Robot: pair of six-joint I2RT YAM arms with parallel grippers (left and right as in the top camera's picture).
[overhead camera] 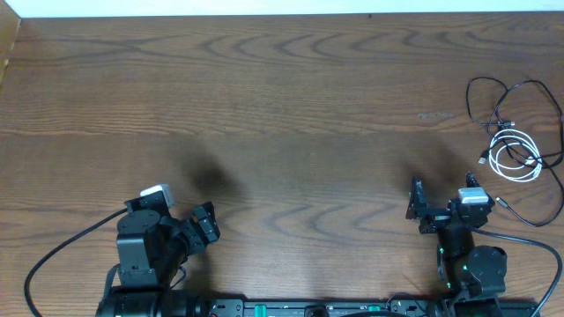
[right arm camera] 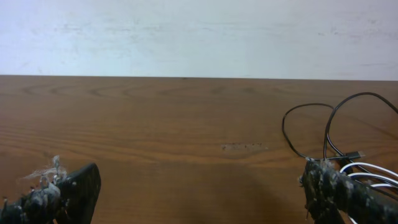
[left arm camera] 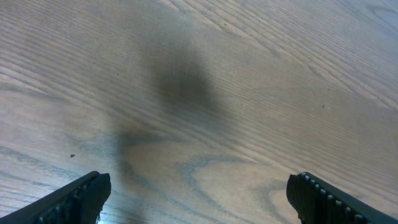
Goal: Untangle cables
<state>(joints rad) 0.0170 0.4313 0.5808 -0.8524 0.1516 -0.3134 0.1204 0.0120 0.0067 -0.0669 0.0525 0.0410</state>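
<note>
Left wrist view is looking straight down on bare wood grain: the left tool (left arm camera: 199, 193) is hanging with its two fingers spread wide at the lower corners of the picture, pinching nothing, and no cord is lying under it. Overhead, that tool is sitting at about 7 o'clock on the bench (overhead camera: 291, 114), well apart from the work. The right tool (overhead camera: 441, 204) is waiting at about 5 o'clock, its fingers likewise spread wide and gripping nothing; its own camera is showing empty bench between the fingertips. Farther out, at about 2 o'clock on the bench and toward 1 o'clock from the right tool, the cables (overhead camera: 515, 132) are lying in one loose heap. The white cord (overhead camera: 514, 157) is resting as a small coil, and the black cord (right arm camera: 283, 127) is running in wide loops around and across it, so the two are overlapping in several places; exactly how they are crossing is too fine to tell. Judging from this, the task is only beginning: nothing is being held, the cords are not yet parted, and the whole job of reaching, lifting one cord and drawing it free of the other is remaining.
</note>
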